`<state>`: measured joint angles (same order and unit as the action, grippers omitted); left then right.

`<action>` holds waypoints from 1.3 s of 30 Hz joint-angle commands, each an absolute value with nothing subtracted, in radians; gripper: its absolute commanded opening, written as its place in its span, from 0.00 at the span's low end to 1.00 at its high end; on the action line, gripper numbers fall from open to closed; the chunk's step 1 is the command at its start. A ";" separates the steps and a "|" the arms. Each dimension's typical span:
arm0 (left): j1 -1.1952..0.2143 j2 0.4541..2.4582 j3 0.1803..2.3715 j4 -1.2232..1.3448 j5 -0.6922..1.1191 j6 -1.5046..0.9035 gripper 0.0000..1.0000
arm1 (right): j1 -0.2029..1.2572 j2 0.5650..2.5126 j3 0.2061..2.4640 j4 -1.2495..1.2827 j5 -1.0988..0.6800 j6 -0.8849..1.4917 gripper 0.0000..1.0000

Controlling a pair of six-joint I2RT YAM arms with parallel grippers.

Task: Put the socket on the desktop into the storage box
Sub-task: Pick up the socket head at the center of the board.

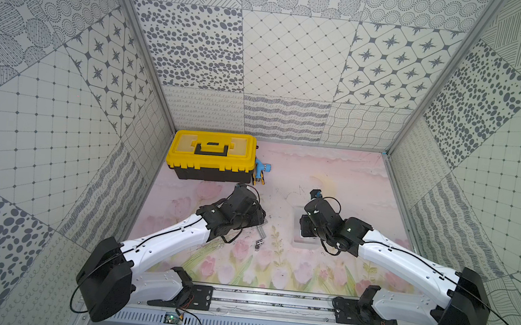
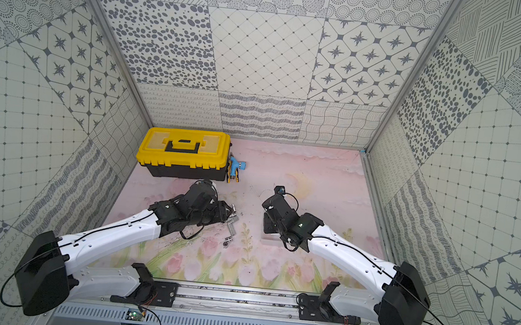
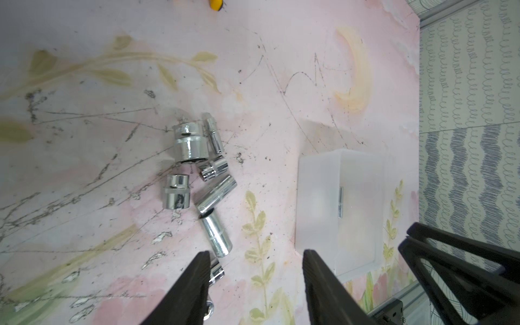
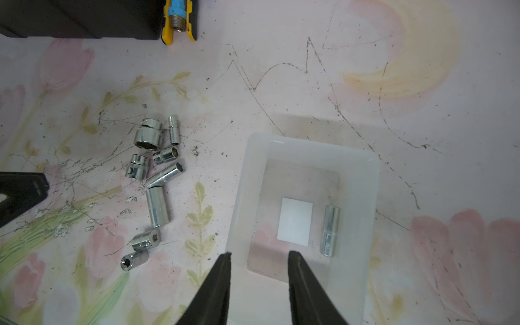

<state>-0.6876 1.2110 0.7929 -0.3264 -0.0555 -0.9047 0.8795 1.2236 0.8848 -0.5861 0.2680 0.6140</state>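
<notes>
Several chrome sockets (image 4: 157, 206) lie in a loose cluster on the pink flowered desktop, seen also in the left wrist view as sockets (image 3: 216, 236) and in both top views (image 1: 260, 232) (image 2: 231, 229). The translucent storage box (image 4: 309, 143) sits to their right with one long socket (image 4: 329, 231) lying inside beside a white patch (image 4: 295, 221). My right gripper (image 4: 259, 254) hangs open above the box's near end, nothing between its fingers. My left gripper (image 3: 256, 253) is open near the cluster's end; one finger (image 3: 197, 278) partly covers a small socket. The box (image 3: 318, 202) lies beside it.
A yellow-lidded black toolbox (image 1: 212, 155) stands at the back left, with a blue and yellow valve (image 1: 260, 171) against its right end. Patterned walls close in three sides. The arms' mounting rail (image 1: 272, 298) runs along the front edge.
</notes>
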 commanded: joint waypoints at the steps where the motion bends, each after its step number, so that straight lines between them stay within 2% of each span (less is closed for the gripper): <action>1: -0.675 1.186 0.748 -0.403 -0.060 -0.881 0.56 | 0.906 1.231 0.883 -0.508 0.209 0.625 0.38; 10: -0.689 1.148 0.712 -0.423 -0.016 -0.862 0.52 | 0.965 1.293 0.895 -0.466 0.200 0.627 0.39; 17: -0.818 1.123 0.694 -0.530 -0.116 -0.863 0.50 | 0.968 1.284 0.898 -0.460 0.197 0.623 0.39; 25: -0.924 1.202 0.669 -0.544 -0.170 -0.914 0.46 | 0.966 1.289 0.902 -0.460 0.204 0.628 0.39; 39: -0.957 1.353 0.729 -0.454 -0.155 -0.892 0.42 | 0.966 1.301 0.893 -0.459 0.199 0.639 0.39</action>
<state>-0.9501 1.3170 0.6960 -0.4736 -0.1196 -0.9062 0.9619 1.2976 0.8845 -0.4934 0.1944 0.6220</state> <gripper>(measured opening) 0.420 0.395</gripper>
